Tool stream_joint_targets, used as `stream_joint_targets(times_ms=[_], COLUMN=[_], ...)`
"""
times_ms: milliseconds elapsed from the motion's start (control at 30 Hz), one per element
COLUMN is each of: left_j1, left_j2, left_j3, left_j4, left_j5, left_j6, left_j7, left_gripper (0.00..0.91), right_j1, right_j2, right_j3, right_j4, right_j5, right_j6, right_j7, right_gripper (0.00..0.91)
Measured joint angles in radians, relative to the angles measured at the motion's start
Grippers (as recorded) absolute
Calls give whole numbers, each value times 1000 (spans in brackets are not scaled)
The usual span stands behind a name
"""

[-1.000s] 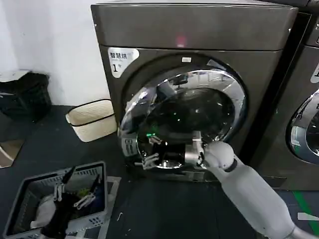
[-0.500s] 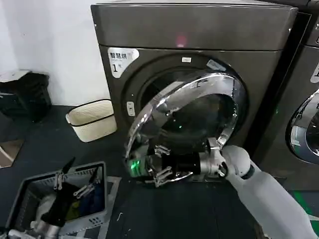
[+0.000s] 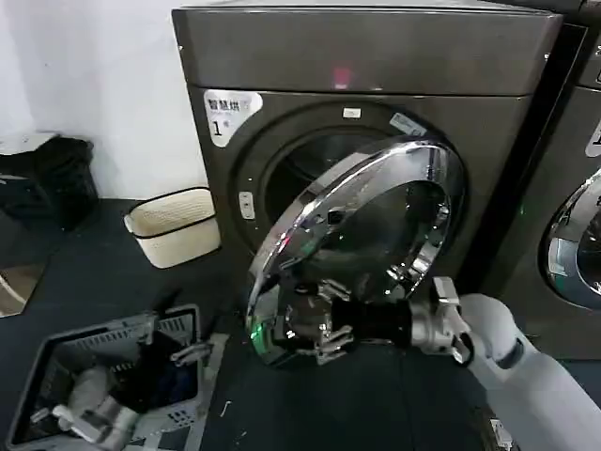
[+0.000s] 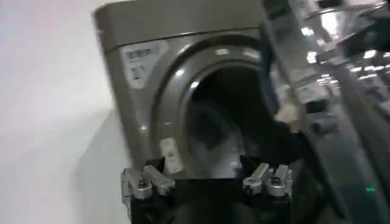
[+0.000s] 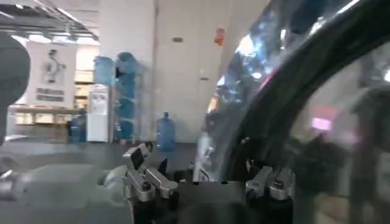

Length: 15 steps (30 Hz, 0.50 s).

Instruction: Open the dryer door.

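I am looking down at a dark floor (image 3: 84, 272) running back to a white wall (image 3: 103, 103). At the far left a black bag (image 3: 42, 188) is sitting against that wall, and a cream basket (image 3: 174, 225) is standing just beside the dryer (image 3: 376, 66). Nearer me a grey crate (image 3: 56, 362) is lying on the floor, and the left gripper (image 3: 141, 362) is hovering over it, fingers spread apart and holding nothing. The dryer door (image 3: 376, 235) is hanging ajar, swung out on its right side, with the dark drum mouth (image 3: 300, 169) showing behind its left edge. The right gripper (image 3: 315, 334) is reaching in from the right at the door's lower rim, fingers parted around the chrome ring; I cannot tell whether they are pressing it. At the far right a second machine (image 3: 577, 254) is standing beside the dryer.
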State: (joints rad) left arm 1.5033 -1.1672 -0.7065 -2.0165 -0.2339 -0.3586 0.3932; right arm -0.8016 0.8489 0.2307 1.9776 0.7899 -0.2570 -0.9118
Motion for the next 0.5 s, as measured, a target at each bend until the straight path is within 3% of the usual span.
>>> stream_joint_targets(times_ms=[233,500], left_j1=[-54,-144], left_j2=[40,85], left_j3=[97,200], left_j4=[25,67], left_j5=[-1,-25], left_j6=[11,14], left_j7=[4,1], left_gripper=[907,907], right_j1=[-196,-452], right_j2=[-34,4], right_j3=[223,509], right_j4=[46,113], right_j5=[-5,-31], right_j6=[27,56], right_j7=[44,171], right_gripper=[907,907])
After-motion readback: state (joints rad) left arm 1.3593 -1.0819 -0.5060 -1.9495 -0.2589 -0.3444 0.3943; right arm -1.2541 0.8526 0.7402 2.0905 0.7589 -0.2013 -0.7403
